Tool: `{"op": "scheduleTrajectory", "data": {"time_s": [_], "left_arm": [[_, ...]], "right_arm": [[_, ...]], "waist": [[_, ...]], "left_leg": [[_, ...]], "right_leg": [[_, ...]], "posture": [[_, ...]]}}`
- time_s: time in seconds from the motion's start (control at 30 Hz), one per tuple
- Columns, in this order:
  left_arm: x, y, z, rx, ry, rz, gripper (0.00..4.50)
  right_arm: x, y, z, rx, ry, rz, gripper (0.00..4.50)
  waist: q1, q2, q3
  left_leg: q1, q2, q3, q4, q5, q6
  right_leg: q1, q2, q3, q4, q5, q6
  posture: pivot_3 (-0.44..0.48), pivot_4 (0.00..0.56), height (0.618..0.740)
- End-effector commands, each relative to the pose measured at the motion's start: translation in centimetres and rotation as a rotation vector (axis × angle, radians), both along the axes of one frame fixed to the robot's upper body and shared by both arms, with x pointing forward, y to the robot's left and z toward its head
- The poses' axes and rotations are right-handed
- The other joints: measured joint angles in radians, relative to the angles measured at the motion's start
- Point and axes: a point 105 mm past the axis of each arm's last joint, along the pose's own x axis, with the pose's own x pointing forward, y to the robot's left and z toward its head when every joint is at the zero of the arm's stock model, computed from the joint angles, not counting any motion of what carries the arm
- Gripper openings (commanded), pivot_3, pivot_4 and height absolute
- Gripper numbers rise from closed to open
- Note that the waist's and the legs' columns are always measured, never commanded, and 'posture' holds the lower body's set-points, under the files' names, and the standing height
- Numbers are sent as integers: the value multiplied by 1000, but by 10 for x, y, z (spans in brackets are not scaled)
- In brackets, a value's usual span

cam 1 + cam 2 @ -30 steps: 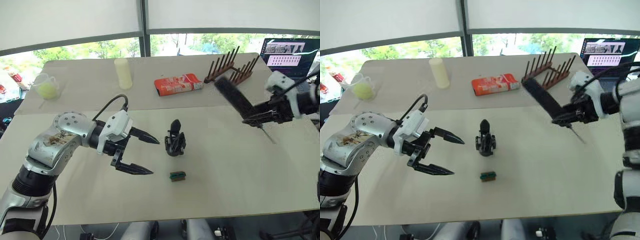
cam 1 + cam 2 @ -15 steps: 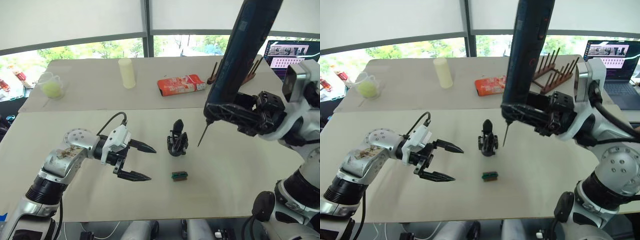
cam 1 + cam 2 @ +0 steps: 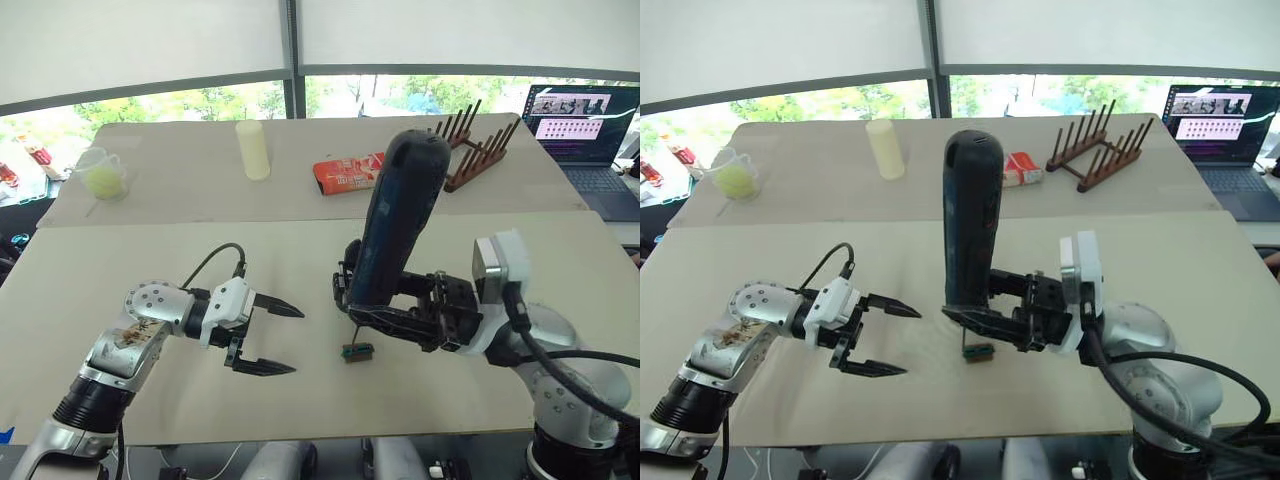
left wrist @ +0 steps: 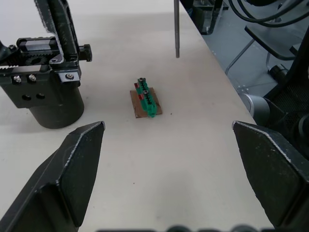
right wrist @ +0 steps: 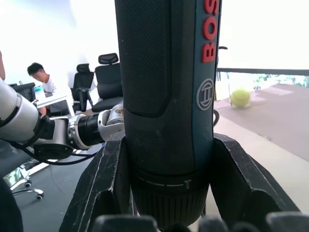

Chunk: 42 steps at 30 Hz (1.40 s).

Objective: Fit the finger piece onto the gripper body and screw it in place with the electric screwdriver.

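Note:
The electric screwdriver [image 3: 400, 215], a thick black cylinder, stands nearly upright over the table's middle. My right gripper [image 3: 392, 316] is shut on its lower end, with a finger [image 5: 104, 186] at each side. Its thin bit [image 4: 176, 29] points down and ends just above the table, near a small green-and-brown block [image 3: 357, 351]. The gripper body [image 4: 46, 92] stands on its round base right behind the screwdriver, partly hidden in the head views. My left gripper [image 3: 272, 338] hangs open to the left of it, holding nothing. The finger piece stands up on the gripper body.
On the far table stand a pale yellow cylinder [image 3: 253, 148], an orange-red box [image 3: 342, 172], a wooden peg rack [image 3: 478, 150] and a cup [image 3: 103, 172] with yellow-green contents. A laptop [image 3: 585, 115] sits at the far right. A seated person [image 5: 38, 77] shows in the background.
My right arm has swung the screwdriver from the right to the table's middle, upright beside the gripper body. The left gripper has stayed open near its place.

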Motion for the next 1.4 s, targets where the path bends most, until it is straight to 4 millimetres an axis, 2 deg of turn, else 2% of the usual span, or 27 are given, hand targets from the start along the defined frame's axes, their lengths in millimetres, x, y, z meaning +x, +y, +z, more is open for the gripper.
{"op": "scheduleTrajectory", "data": {"time_s": [0.03, 0.17, 0.37, 0.63, 1.4], "left_arm": [[1, -3, 3, -12, 3, -20, 4500], [4, -2, -4, -2, 3, -28, 4500], [9, -7, -14, -8, -25, -28, 4500], [9, -16, -10, -34, -44, -17, 4500], [12, -20, -7, -35, -55, -19, 4500]], "right_arm": [[-11, 2, 6, -2, -103, 19, 1902], [-11, 0, -1, -40, -139, -8, 1902], [-2, -6, -6, -40, -137, -79, 1902], [7, -14, -14, -46, -111, -126, 1902], [11, -20, -18, -64, -74, -161, 1902]], "waist": [[0, 0, 0], [-1, 0, 0], [1, 0, 0], [1, 0, 0], [1, 0, 0]], "left_leg": [[0, 0, 0, 0, 0, 0], [1, 0, 0, 0, 0, 0], [1, 1, 0, 0, 0, 0], [1, 1, 0, 0, 0, 0], [1, 1, 0, 0, 0, 0]], "right_leg": [[0, 0, 0, 0, 0, 0], [1, 1, 0, 0, 0, 0], [1, 1, 0, -1, 0, 0], [1, 1, 1, -1, 0, 0], [1, 1, 1, -1, 0, 0]], "posture": [[0, 150, 740], [0, 150, 740], [0, 150, 740], [0, 150, 740], [0, 150, 740]]}}
